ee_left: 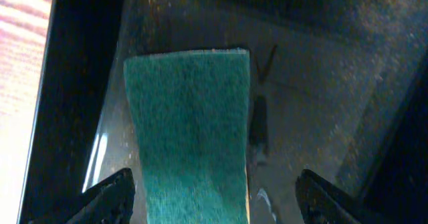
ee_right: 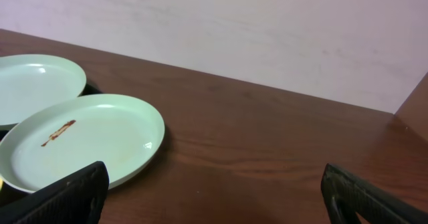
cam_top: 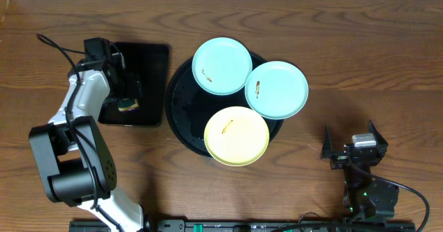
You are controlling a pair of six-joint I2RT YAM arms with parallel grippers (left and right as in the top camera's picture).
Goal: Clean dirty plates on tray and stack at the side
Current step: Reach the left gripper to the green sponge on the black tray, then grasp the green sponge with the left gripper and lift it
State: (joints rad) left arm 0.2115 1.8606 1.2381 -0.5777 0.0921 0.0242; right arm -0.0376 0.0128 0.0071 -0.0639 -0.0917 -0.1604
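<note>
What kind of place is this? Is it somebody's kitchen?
Probably a robot practice lab, not a kitchen. A left arm and right arm sit at a wooden table, with three streaked plates on a black tray and a green sponge nearby.

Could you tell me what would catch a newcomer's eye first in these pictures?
Two aqua-mint plates and a yellow plate, each streaked brown, crowd the round black tray at mid-table. To its left, the left tool hangs open over a green scouring pad on a rectangular black tray.
</note>
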